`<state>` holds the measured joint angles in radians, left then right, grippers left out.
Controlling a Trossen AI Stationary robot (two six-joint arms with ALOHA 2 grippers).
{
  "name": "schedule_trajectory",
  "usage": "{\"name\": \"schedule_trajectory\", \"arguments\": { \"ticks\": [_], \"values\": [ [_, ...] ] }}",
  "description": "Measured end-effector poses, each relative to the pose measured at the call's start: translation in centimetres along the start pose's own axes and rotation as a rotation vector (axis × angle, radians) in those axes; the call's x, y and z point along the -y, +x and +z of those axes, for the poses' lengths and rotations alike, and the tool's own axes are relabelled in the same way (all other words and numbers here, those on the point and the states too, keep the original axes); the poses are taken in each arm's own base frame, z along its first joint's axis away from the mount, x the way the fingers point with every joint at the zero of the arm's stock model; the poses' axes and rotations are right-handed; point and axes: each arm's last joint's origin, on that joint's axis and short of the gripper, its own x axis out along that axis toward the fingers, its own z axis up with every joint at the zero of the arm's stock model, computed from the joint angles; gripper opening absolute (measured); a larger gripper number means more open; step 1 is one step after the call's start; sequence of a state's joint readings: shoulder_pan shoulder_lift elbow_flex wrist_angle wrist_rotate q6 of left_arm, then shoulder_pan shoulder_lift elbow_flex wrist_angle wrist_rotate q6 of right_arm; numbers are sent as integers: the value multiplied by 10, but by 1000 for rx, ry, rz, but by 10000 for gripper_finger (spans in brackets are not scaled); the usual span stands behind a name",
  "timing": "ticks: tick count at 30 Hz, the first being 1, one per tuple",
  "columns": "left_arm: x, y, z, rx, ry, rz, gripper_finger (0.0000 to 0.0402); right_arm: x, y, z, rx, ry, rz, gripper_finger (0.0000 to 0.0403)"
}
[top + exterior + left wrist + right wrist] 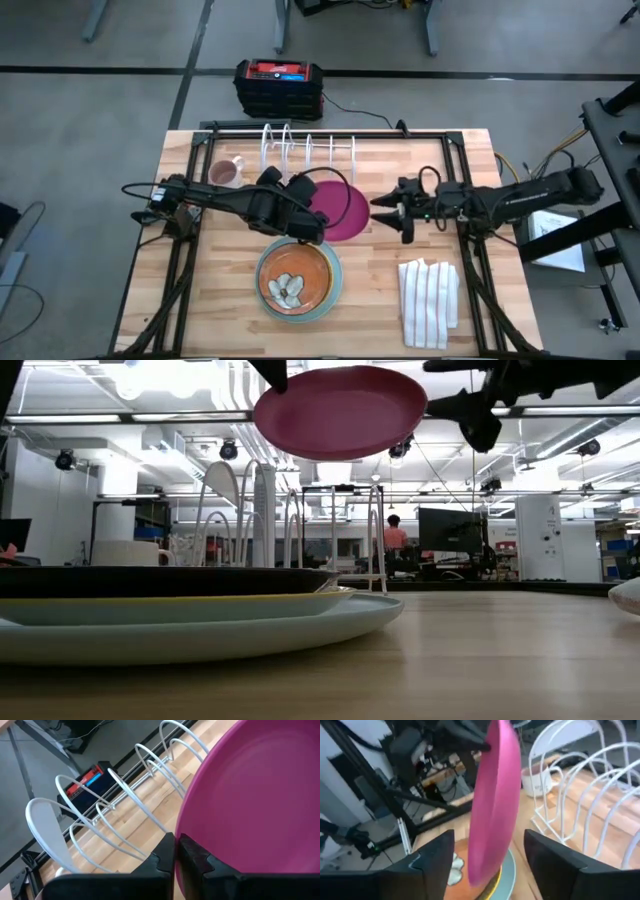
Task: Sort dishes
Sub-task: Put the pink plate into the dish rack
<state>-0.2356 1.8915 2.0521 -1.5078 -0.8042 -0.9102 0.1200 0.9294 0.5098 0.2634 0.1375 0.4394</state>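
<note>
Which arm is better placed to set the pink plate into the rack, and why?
Left. The left gripper is shut on the pink plate, held in the air beside the rack. The right gripper is open near the plate's far edge, holding nothing.

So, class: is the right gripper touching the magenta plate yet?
Apart. The right wrist view shows the right gripper open, its fingers on either side of the magenta plate with clear gaps. The left gripper holds the plate's rim.
</note>
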Motion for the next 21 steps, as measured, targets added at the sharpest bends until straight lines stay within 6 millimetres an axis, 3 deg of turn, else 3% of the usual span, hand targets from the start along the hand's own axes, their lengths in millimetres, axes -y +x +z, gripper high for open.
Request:
{"name": "schedule_trajectory", "arguments": {
  "ticks": [6,10,15,21],
  "values": [
    [1,-3,1,9,-8,-17,1,-2,18,2,-23,-4,-45,268],
    [1,-8,4,22,-16,-35,1,-5,25,5,-25,-54,-56,255],
    [2,-20,9,58,-2,-85,4,-8,25,13,-2,-106,-53,182],
    [0,-39,18,109,3,-155,11,-8,24,17,18,-135,-87,45]
  ]
}}
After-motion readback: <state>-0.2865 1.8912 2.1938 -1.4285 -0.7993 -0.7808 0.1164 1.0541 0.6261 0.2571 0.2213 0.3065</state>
